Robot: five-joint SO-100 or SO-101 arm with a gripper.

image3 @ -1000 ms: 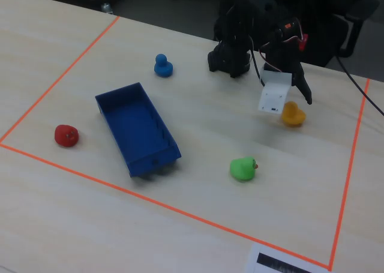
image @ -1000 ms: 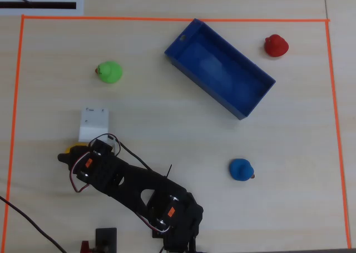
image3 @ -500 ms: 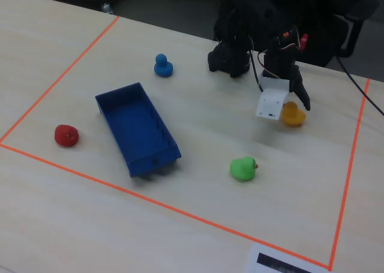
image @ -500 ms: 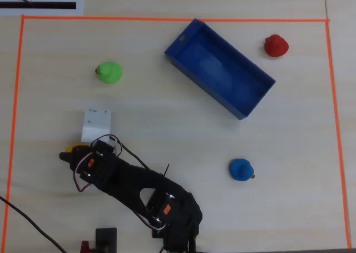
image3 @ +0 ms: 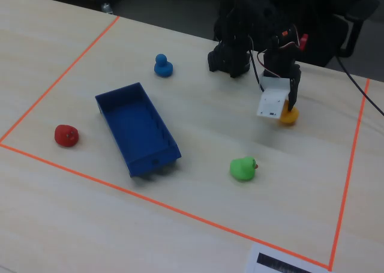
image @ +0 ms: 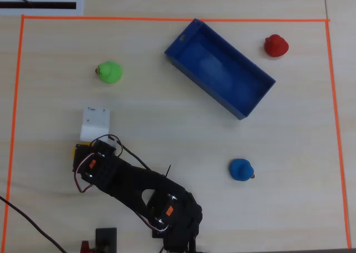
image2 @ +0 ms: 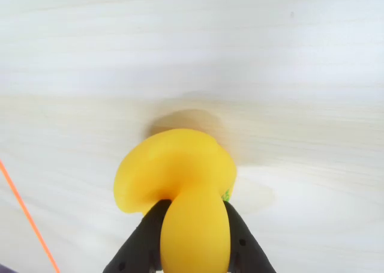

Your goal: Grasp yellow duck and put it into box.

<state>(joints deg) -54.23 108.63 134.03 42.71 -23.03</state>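
The yellow duck fills the lower middle of the wrist view, squeezed between two black fingers. My gripper is shut on it, low over the table. From overhead only a yellow sliver of the duck shows at the gripper, at the lower left. In the fixed view the duck sits under the gripper, at the right. The blue box lies open and empty at the upper middle overhead, far from the gripper; in the fixed view the box is at the left.
A green duck lies above the gripper overhead, a red duck right of the box and a blue duck at the lower right. Orange tape borders the work area. The arm base stands at the far edge.
The black finger that stood out to the left of the duck has swung in, and the jaws have shut on the duck. The wrist has shifted slightly.
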